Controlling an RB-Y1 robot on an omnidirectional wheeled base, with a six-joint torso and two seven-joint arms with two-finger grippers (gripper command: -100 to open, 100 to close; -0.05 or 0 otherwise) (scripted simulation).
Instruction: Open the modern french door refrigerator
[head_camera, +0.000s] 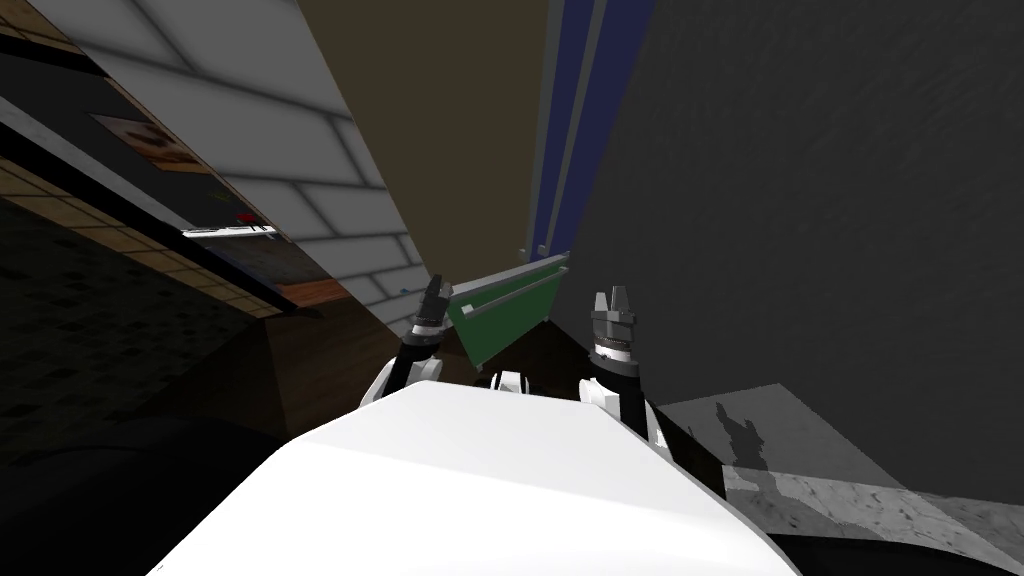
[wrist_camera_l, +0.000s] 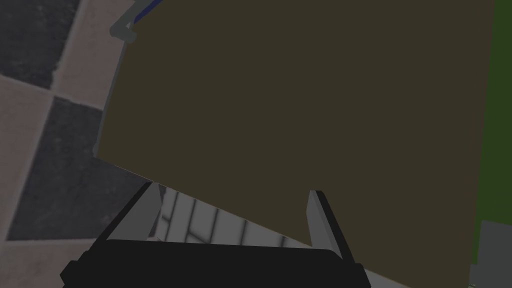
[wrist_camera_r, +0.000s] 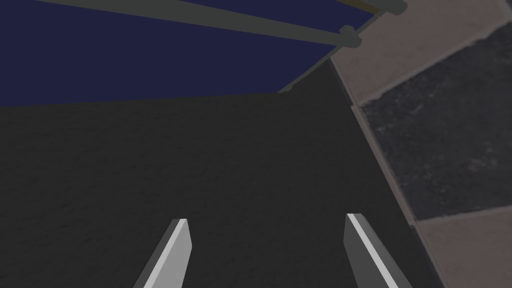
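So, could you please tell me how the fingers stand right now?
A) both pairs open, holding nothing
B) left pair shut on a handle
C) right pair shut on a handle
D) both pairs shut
A: the left fingers stand apart before the olive door, and the right fingers stand apart before a dark grey surface, with nothing between either pair.

The olive door (head_camera: 450, 120) and blue door (head_camera: 578, 100) run off the head view's top edge. On the worktop (head_camera: 262, 258), a white thing (head_camera: 230, 231) is too small to tell. In the right wrist view the handle (wrist_camera_r: 225, 22) runs past the edge, and the right end effector's (wrist_camera_r: 267, 222) finger bases are cut off.
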